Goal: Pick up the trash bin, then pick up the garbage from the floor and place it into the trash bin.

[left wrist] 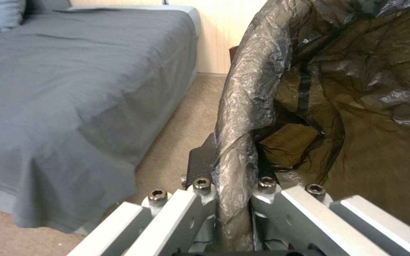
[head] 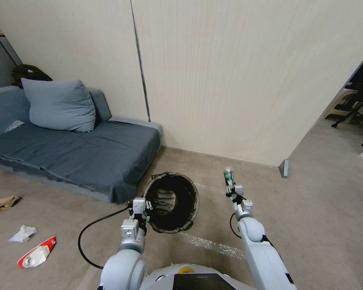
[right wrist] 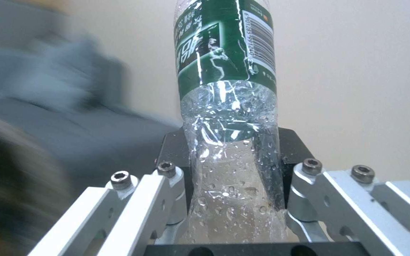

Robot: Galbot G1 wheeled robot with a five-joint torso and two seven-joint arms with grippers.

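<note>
While you look down from the head camera, this is what you have before you:

Left gripper: your left gripper (head: pixel 148 206) is clamped on the left rim of the round trash bin lined with a dark brown-black plastic bag (head: pixel 172 202); in the left wrist view its fingers (left wrist: pixel 203 161) pinch the bag-wrapped rim (left wrist: pixel 236 142) between them.

Trash bin: it is tilted with its mouth toward you, just off the corner of the grey-blue fabric sofa (head: pixel 76 151).

Right gripper: your right gripper (head: pixel 231 186) is to the right of the bin and apart from it, closed around a clear crumpled plastic bottle with a green label (head: pixel 228 176). The right wrist view shows that bottle (right wrist: pixel 229 106) squeezed between the two silver finger sets, with droplets inside it.

Garbage on floor: at your far left lie a crumpled brown paper (head: pixel 2 203), a white tissue (head: pixel 23 233) and a red-and-white wrapper (head: pixel 36 253), all well apart from the bin.

Sofa extras: a grey-blue pillow (head: pixel 59 105) leans at its back.
</note>
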